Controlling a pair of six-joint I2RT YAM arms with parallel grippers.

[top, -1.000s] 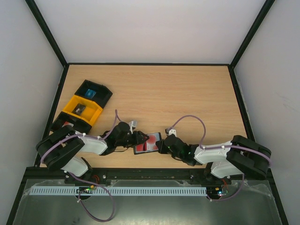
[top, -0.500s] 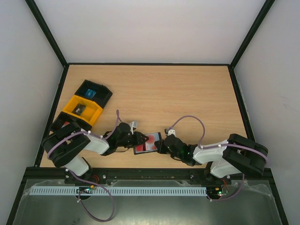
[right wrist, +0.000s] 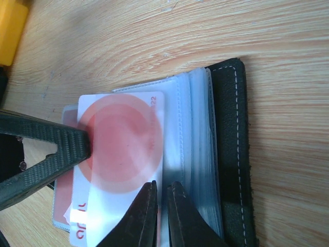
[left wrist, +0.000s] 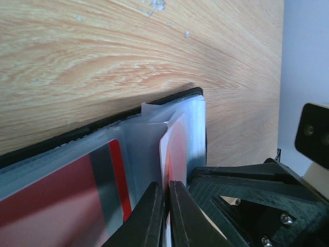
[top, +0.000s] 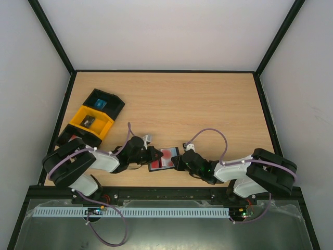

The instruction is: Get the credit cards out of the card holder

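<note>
wood table (top: 208,104): left hand (left wrist: 166,188) clamps red card (right wrist: 121,149); right hand (right wrist: 160,188) clamps card holder (right wrist: 229,128) just beside.

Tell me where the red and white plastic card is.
Top view, centre of the near table edge: the card lies in the black card holder, pinched by the left gripper.

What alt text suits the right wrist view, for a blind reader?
A white credit card with a red circle lies on the open card holder's clear sleeves, on a wooden table. The left gripper pinches one side of it; the right gripper is shut at the other.
</note>
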